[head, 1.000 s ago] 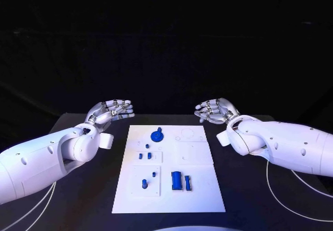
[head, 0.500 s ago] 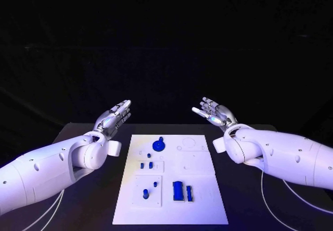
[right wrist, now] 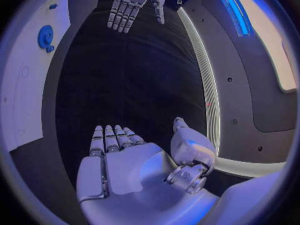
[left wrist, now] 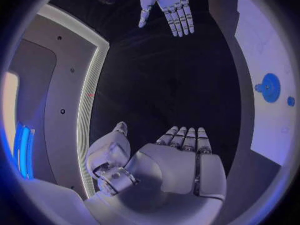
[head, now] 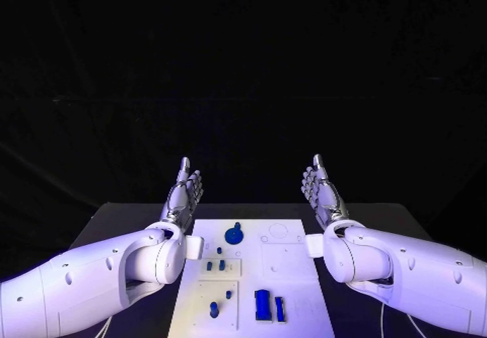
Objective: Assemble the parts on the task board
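The white task board (head: 294, 280) lies in the middle of the black table. On it are a round blue part (head: 234, 235) near the far end, small blue parts (head: 215, 265) in the middle left, two (head: 214, 308) nearer, and two blue blocks (head: 269, 305) near the front. My left hand (head: 183, 196) is raised flat above the table's far left, fingers straight and together, holding nothing. My right hand (head: 323, 192) mirrors it on the right, also holding nothing. The left wrist view shows the left hand (left wrist: 181, 160), the right hand (left wrist: 169, 7) and the board (left wrist: 269, 95); the right wrist view shows the right hand (right wrist: 125, 160) and the left hand (right wrist: 131, 2).
The black table (head: 122, 222) extends on both sides of the board. Both white forearms (head: 112, 274) flank the board's near half. The round blue part (right wrist: 45, 36) and board edge (right wrist: 25, 95) show in the right wrist view.
Both hands have uncurled from loose fists to flat, straight fingers and have risen, palms turning towards each other. The head view has shifted too. The parts stay where they were.
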